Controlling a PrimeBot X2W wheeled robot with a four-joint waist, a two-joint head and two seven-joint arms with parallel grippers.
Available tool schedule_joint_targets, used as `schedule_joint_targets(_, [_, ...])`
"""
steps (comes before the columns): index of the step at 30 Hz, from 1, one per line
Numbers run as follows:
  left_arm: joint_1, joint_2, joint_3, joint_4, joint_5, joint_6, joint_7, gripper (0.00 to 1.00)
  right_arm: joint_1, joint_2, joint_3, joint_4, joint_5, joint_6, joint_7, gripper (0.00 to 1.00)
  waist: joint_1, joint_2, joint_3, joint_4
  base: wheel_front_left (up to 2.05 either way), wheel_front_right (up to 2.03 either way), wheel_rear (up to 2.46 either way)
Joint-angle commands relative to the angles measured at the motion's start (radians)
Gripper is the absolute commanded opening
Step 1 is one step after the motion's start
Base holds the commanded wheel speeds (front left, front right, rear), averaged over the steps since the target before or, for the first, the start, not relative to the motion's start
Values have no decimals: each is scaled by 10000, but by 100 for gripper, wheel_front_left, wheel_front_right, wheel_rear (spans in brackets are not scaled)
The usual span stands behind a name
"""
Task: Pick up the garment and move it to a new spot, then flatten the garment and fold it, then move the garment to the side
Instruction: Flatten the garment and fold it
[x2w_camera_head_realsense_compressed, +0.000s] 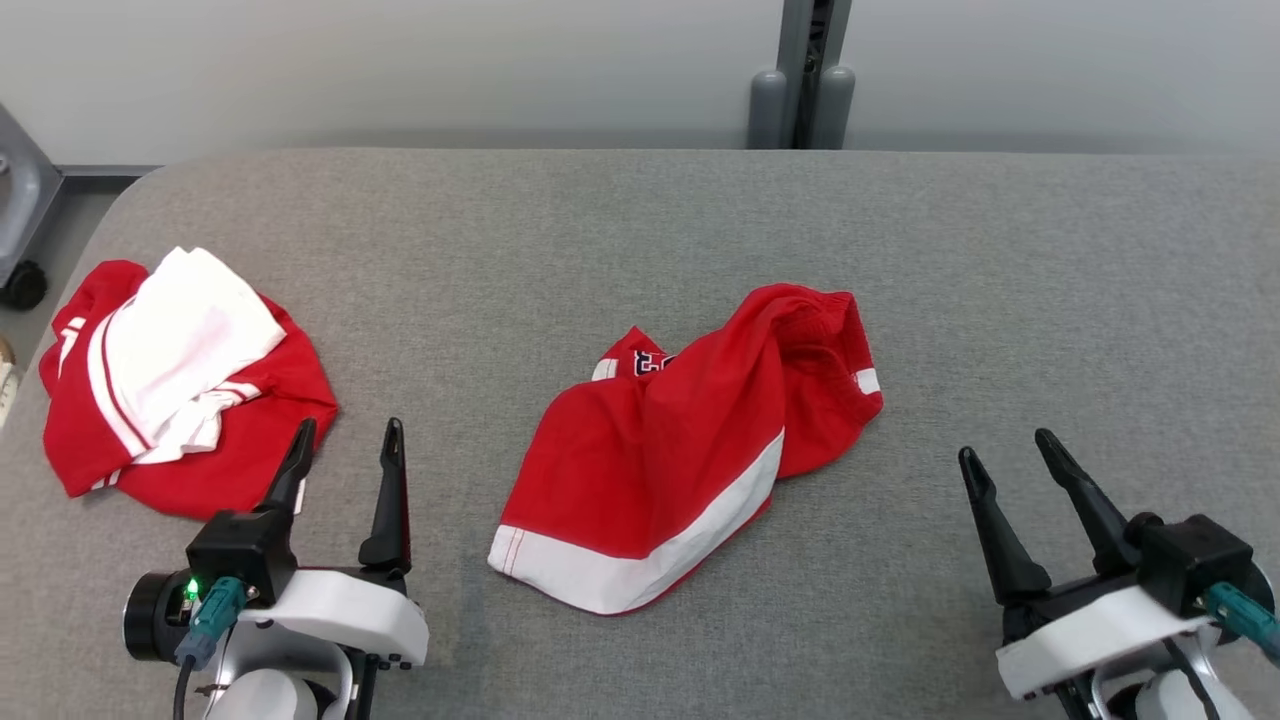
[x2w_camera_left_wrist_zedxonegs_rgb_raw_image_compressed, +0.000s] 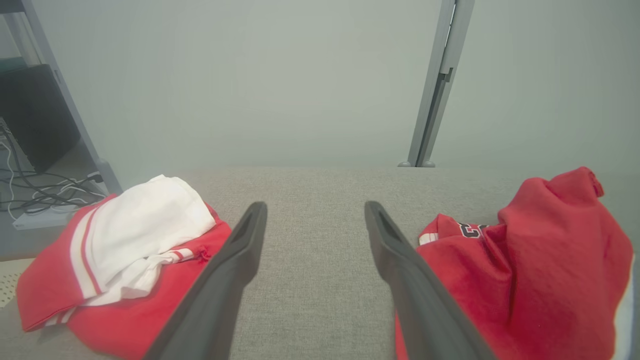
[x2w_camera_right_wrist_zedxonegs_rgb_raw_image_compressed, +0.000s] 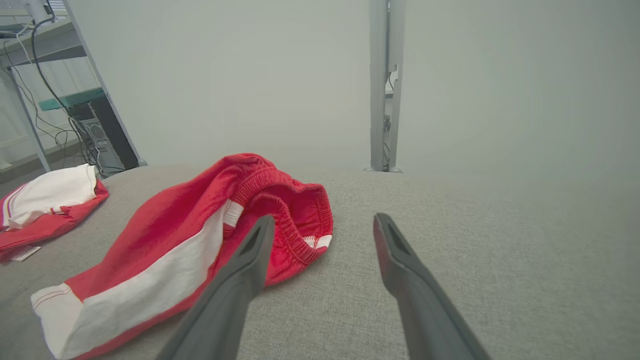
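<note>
– Red with a white band, the garment lies crumpled at the middle of the grey table; where does it sit against the grippers?
– Between them; the left gripper is near its lower left edge; the right gripper is further off to its right; neither touches it.
– And the arms' pose?
– Both low at the near edge, fingers pointing away across the table; both sets of jaws stand wide apart, holding nothing.
– The count?
– Two grippers; one loose garment; one separate pile of red and white clothes at the table's left end, just beside the left gripper.
</note>
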Motion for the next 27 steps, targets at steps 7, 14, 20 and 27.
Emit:
schedule_joint_targets(7, [-458,-316,-404,132,62,-232,-137,100,-1306,-975,1052,912,118,5,652,100,0,-1,313,1044,0,0,0])
schedule_joint_targets(14, [-793,-655,-746,509,41,-477,-344,100,-2477,-1797,2286,1855,636,5,877,100,0,-1,634,1899,0,0,0])
schedule_joint_targets(20, [-1092,-867,-865,855,-13,-613,-547,100,-3430,-2173,3280,2519,1105,5,921,99,0,-1,835,2314,0,0,0])
schedule_joint_targets(27, [-1263,-1005,-937,1090,-15,-681,-687,100,-4181,-2326,3790,3309,1544,5,846,100,0,-1,956,2521,0,0,0])
